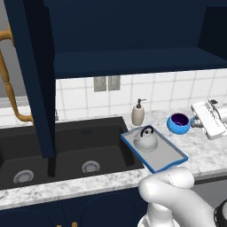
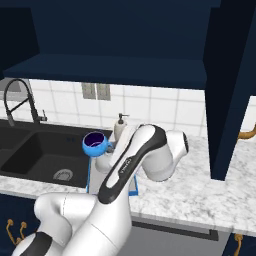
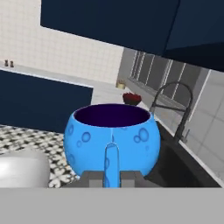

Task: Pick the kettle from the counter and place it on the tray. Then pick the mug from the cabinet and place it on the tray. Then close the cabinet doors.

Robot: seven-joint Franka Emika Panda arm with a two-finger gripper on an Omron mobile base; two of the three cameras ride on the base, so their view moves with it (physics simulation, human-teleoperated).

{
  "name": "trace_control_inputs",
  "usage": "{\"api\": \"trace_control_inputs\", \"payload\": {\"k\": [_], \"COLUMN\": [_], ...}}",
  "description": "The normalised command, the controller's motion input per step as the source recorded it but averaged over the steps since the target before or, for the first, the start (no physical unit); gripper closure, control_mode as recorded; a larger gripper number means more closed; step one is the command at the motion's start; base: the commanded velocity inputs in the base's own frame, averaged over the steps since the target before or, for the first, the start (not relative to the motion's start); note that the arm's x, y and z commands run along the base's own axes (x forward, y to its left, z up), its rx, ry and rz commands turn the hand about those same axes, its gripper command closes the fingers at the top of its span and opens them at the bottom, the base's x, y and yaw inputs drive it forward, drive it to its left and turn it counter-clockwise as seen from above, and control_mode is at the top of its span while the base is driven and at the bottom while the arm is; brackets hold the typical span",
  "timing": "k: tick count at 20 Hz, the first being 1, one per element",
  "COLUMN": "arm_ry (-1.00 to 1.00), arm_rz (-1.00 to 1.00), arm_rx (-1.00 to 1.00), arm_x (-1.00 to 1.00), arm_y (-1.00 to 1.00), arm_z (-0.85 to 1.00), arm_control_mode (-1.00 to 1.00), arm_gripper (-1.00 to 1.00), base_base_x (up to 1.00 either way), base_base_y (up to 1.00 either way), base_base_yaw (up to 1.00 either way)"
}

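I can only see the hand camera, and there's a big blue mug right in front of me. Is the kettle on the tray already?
Observer: Yes. In the left base view the kettle sits upright on the tray.
Operator: Is my mug over the tray?
Observer: Not clearly. The gripper holds the mug by its handle, just right of the tray's far end. I cannot tell if it overlaps the rim.
Operator: Are the cupboard doors shut?
Observer: No. The cabinet door stands open above the sink, and so does the other one in the right base view.
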Motion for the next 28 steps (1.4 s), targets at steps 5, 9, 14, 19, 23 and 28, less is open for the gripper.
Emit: {"api": "trace_control_inputs", "payload": {"k": [5,9,14,19,23,28], "arm_ry": [0.00,0.01,0.04,0.02,0.02,0.00], "arm_rz": [0.06,0.00,0.00,0.00,0.00,0.00], "arm_rx": [-0.15,-0.11,-0.07,-0.02,-0.01,-0.01], "arm_x": [-0.05,0.01,0.11,0.12,0.19,0.21], "arm_y": [0.00,0.00,0.01,0.00,0.00,0.00], "arm_z": [-0.53,-0.55,-0.49,-0.49,-0.47,-0.41], "arm_control_mode": [-1.00,-1.00,-1.00,-1.00,-1.00,-1.00], "arm_gripper": [1.00,1.00,1.00,1.00,1.00,1.00], "base_base_x": [0.00,0.00,0.00,0.00,0.00,0.00], "base_base_y": [0.00,0.00,0.00,0.00,0.00,0.00], "base_base_yaw": [0.00,0.00,0.00,0.00,0.00,0.00]}}
